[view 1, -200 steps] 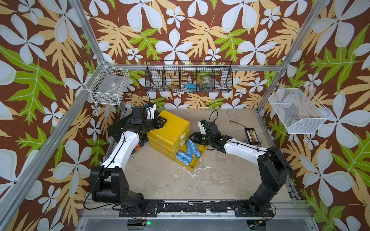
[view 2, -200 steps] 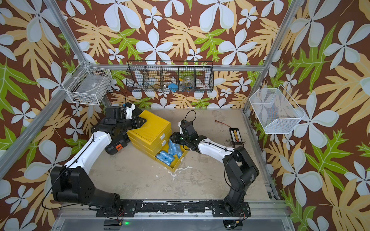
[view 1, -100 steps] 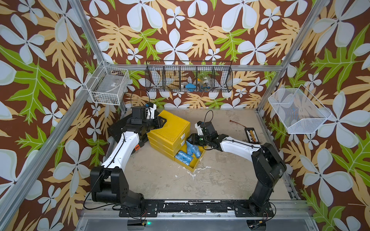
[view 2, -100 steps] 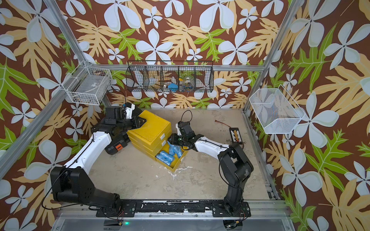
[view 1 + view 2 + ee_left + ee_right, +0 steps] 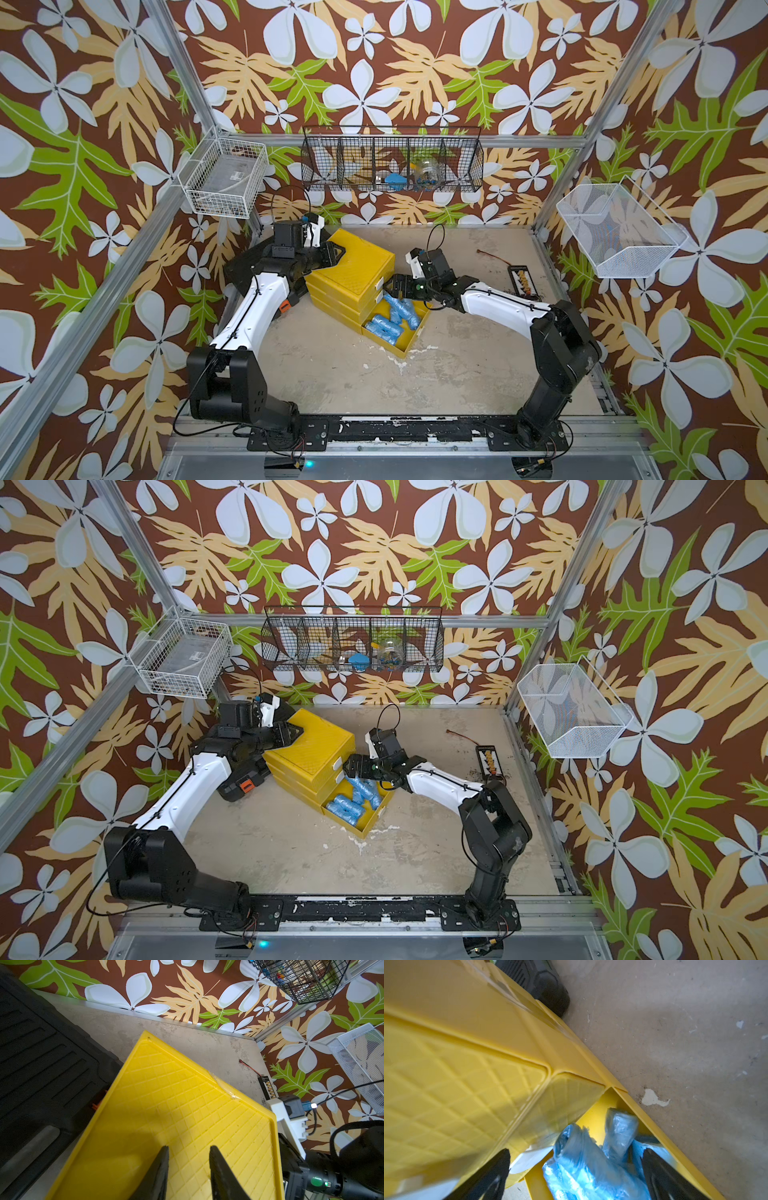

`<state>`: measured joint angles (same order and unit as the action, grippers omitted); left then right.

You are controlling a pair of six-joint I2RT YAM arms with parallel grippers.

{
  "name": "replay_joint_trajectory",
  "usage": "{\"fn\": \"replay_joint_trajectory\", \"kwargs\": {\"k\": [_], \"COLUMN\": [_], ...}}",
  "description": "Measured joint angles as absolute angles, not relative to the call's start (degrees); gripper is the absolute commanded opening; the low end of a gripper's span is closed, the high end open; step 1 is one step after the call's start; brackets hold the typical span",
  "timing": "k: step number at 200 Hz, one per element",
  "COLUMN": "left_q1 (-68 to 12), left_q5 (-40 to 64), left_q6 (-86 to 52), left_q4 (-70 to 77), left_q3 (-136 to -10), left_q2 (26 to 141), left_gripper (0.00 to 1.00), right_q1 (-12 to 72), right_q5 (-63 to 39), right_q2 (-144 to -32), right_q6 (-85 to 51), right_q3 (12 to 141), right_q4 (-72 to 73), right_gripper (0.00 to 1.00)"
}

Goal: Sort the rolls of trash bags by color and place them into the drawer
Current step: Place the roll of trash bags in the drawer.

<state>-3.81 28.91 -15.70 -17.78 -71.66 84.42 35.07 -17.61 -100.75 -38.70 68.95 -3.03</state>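
Note:
The yellow drawer chest (image 5: 351, 266) (image 5: 311, 750) stands at the back left of the table. Its bottom drawer (image 5: 409, 347) (image 5: 365, 831) is pulled out, with several light blue rolls of trash bags (image 5: 388, 326) (image 5: 347, 808) inside. My right gripper (image 5: 392, 286) (image 5: 351, 766) (image 5: 576, 1151) hangs open and wide over the drawer's inner end. Blue rolls (image 5: 583, 1159) lie loose between and below its fingers. My left gripper (image 5: 338, 253) (image 5: 297, 731) (image 5: 188, 1148) rests on the chest's ribbed top (image 5: 187, 1095), its jaws a little apart with nothing between them.
A flat black tool case (image 5: 245, 266) (image 5: 245, 785) (image 5: 41, 1064) lies against the chest's left side, under my left arm. A small black abacus-like piece (image 5: 524, 282) and a thin reddish cable (image 5: 492, 255) lie at the back right. Wire baskets (image 5: 390, 162) hang on the walls.
My right gripper has opened wide over the bottom drawer. The left arm has not moved.

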Motion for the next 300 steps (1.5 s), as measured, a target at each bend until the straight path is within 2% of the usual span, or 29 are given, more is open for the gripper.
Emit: {"fn": "replay_joint_trajectory", "kwargs": {"k": [20,34,59,77,147,195,272,300], "left_q1": [-3.81,-3.81,-3.81,-3.81,-3.81,-3.81,-3.81,-3.81], "left_q5": [28.82,28.75,28.75,28.75,28.73,28.42,28.29,28.32], "left_q6": [-15.7,-15.7,-15.7,-15.7,-15.27,-14.9,-14.87,-14.9], "left_q4": [-17.93,-17.96,-17.96,-17.98,-17.96,-17.8,-18.2,-18.55], "left_q3": [-71.72,-71.75,-71.75,-71.75,-71.75,-71.75,-72.12,-72.38], "left_q2": [84.42,84.42,84.42,84.42,84.51,84.55,84.64,84.73], "left_gripper": [0.37,0.37,0.37,0.37,0.37,0.37,0.37,0.37], "right_q1": [35.0,35.0,35.0,35.03,35.0,35.0,34.13,34.11], "right_q5": [-16.53,-16.36,-17.43,-19.2,-24.01,-24.14,-15.94,-16.47], "right_q2": [-98.87,-97.71,-98.06,-99.22,-104.25,-106.69,-105.1,-104.77], "right_q6": [-37.56,-36.99,-36.6,-36.99,-40.29,-41.74,-41.32,-40.69], "right_q3": [68.18,67.42,66.72,65.63,62.81,63.64,64.27,64.86], "right_q4": [-3.11,-3.07,-2.79,-1.43,4.78,6.13,-1.72,-2.42], "right_gripper": [0.9,0.72,0.47,0.39,0.39,0.44,0.46,0.51]}}
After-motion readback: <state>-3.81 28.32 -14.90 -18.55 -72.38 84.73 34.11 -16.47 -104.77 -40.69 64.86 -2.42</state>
